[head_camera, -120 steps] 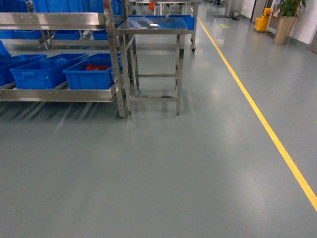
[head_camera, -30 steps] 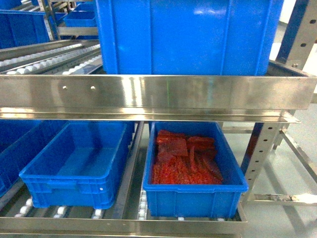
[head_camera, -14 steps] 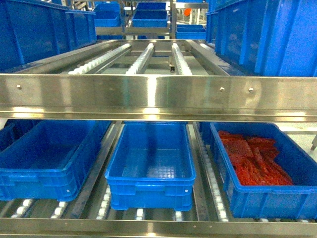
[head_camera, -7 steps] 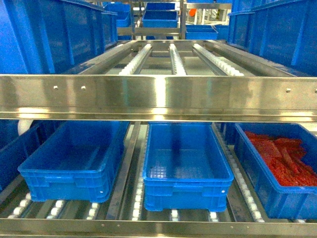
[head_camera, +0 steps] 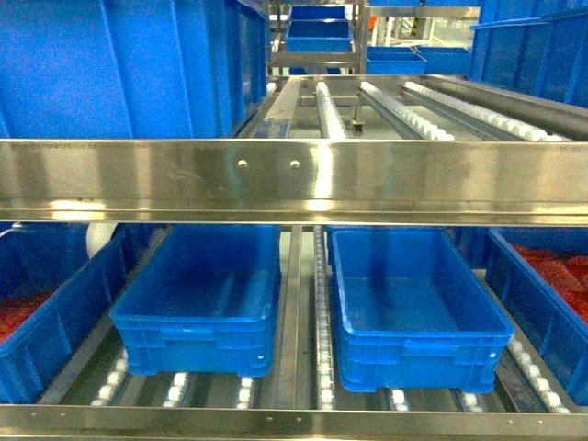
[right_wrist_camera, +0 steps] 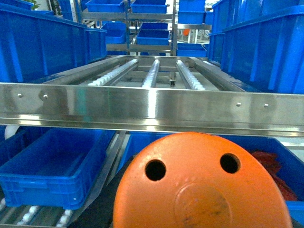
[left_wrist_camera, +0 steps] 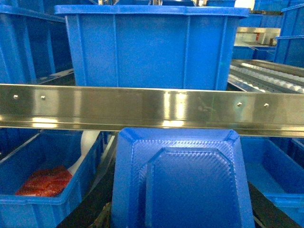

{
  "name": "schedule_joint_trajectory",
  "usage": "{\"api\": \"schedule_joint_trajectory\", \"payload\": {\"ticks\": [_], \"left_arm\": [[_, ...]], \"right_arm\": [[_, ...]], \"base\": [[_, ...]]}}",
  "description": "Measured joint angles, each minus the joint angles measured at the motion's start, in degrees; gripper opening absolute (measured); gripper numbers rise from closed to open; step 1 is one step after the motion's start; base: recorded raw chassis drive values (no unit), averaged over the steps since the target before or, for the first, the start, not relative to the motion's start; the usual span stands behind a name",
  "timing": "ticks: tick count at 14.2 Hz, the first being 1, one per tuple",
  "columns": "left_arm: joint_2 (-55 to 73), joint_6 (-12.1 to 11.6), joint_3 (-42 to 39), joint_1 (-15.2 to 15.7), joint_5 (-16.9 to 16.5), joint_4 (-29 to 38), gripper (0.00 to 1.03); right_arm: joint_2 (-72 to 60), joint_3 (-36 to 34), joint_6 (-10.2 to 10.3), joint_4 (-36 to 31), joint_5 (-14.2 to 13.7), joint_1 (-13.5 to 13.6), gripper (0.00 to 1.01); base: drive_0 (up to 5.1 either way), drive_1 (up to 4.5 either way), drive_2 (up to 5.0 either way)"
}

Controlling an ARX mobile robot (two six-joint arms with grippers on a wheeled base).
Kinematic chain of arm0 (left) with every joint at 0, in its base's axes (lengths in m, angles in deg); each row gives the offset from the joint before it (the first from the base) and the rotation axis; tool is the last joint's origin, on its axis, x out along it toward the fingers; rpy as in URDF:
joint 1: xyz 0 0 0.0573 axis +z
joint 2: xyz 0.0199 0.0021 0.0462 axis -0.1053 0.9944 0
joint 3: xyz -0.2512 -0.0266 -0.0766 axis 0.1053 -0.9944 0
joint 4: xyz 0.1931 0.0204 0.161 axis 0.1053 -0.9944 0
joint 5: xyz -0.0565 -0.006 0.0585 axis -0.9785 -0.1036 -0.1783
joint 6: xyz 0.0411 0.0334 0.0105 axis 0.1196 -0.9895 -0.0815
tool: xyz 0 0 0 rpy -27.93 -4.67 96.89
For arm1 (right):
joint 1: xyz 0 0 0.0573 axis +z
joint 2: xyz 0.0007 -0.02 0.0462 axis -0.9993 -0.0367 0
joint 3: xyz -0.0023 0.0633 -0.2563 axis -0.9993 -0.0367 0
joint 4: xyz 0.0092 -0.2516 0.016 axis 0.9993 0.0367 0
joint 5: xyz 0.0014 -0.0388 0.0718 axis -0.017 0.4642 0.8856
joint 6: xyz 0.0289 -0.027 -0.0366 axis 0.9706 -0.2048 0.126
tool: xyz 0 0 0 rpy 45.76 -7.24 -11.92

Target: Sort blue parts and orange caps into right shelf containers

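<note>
Two empty crates [head_camera: 197, 303] [head_camera: 413, 308] seen on lower rollers, blue part [left_wrist_camera: 183, 183] and orange cap [right_wrist_camera: 202, 187] filled wrist views, both grippers partly open, most likely holding them

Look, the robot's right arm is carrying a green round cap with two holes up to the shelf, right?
Not quite. The round cap with two holes is orange, not green; the right wrist view shows it filling the foreground, in front of the steel shelf rail. The rest is right.
</note>
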Motion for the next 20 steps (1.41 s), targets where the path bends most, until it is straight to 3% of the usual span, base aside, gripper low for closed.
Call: {"api": "schedule_joint_trajectory", "payload": {"ticks": [20], "left_arm": [[0.0,0.0,0.0,0.0,0.02,-0.07,0.43]], "right_arm": [[0.0,0.0,0.0,-0.07,0.0,0.0,0.44]], "base": [[0.0,0.0,0.0]]}}
